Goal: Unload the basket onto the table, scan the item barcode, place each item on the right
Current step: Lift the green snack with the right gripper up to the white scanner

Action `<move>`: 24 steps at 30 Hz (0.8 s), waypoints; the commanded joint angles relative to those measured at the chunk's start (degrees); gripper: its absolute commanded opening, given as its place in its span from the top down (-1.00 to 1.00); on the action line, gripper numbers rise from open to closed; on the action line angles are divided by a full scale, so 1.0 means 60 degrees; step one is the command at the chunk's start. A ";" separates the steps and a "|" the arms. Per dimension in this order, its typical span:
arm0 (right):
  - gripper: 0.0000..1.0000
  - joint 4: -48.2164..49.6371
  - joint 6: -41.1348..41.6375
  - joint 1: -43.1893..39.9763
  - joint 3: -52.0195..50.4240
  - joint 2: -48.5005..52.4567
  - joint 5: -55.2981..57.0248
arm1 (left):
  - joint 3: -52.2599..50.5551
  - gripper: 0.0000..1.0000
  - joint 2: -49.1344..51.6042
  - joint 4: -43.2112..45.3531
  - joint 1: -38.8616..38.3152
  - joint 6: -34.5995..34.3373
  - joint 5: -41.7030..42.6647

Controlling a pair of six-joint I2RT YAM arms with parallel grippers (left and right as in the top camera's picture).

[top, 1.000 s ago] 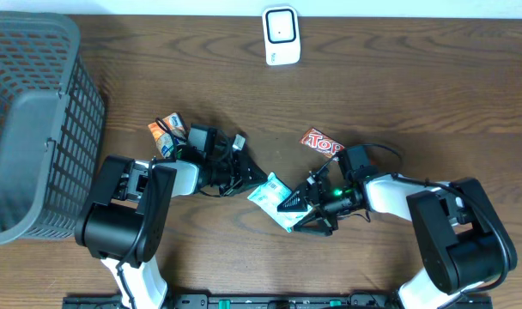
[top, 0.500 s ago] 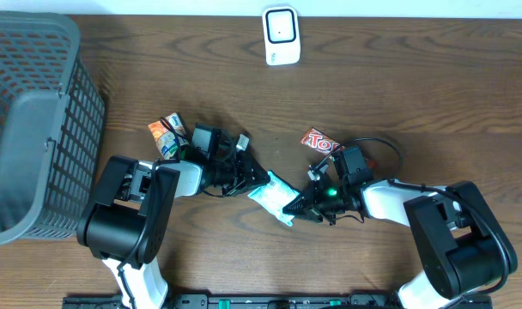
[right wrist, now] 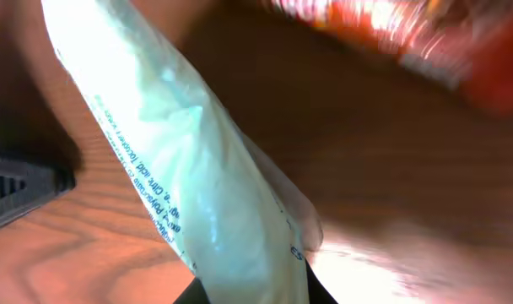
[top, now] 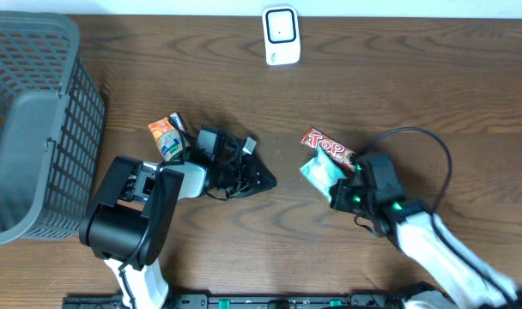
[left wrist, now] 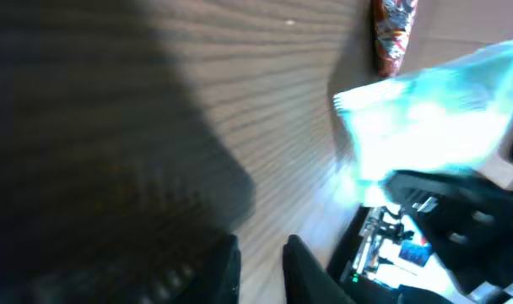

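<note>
The item is a pale green-white plastic packet (top: 319, 170) (right wrist: 189, 169). My right gripper (top: 336, 190) (right wrist: 252, 291) is shut on its lower end and holds it off the table, right of centre, beside a red snack pack (top: 328, 144). In the left wrist view the packet (left wrist: 434, 118) shows blurred at the right. My left gripper (top: 265, 181) (left wrist: 261, 257) lies low on the table left of it. Its fingers stand a narrow gap apart with only wood between them. The white scanner (top: 281, 35) stands at the table's far edge, middle.
A grey mesh basket (top: 38, 120) fills the far left. One small orange and green packet lies beside the left arm. A black cable loops (top: 424, 146) over the right arm. The red snack pack (right wrist: 408, 34) is close above the held packet.
The right gripper shut on the packet and carried it right, up beside the red pack. The left gripper let go of it and its fingers parted a little.
</note>
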 commanded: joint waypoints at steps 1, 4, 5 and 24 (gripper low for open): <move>0.97 -0.0339 -0.1752 -0.0022 0.0004 -0.1763 0.0328 | -0.0127 0.43 0.0113 -0.0098 -0.0004 0.0357 -0.0448; 0.97 -0.0878 -0.2186 -0.0022 0.0018 -0.2954 -0.0109 | -0.0127 0.19 -0.0106 -0.0098 -0.0004 0.0350 -0.0852; 0.97 -0.1045 -0.2295 -0.0022 0.0033 -0.3260 -0.0262 | -0.0127 0.09 -0.0244 -0.0106 -0.0004 0.0350 -0.0965; 0.97 -0.2586 -0.3213 -0.0022 0.1253 -0.4812 0.1126 | -0.0127 -0.66 -0.8138 -0.3373 -0.0004 0.1348 -0.7020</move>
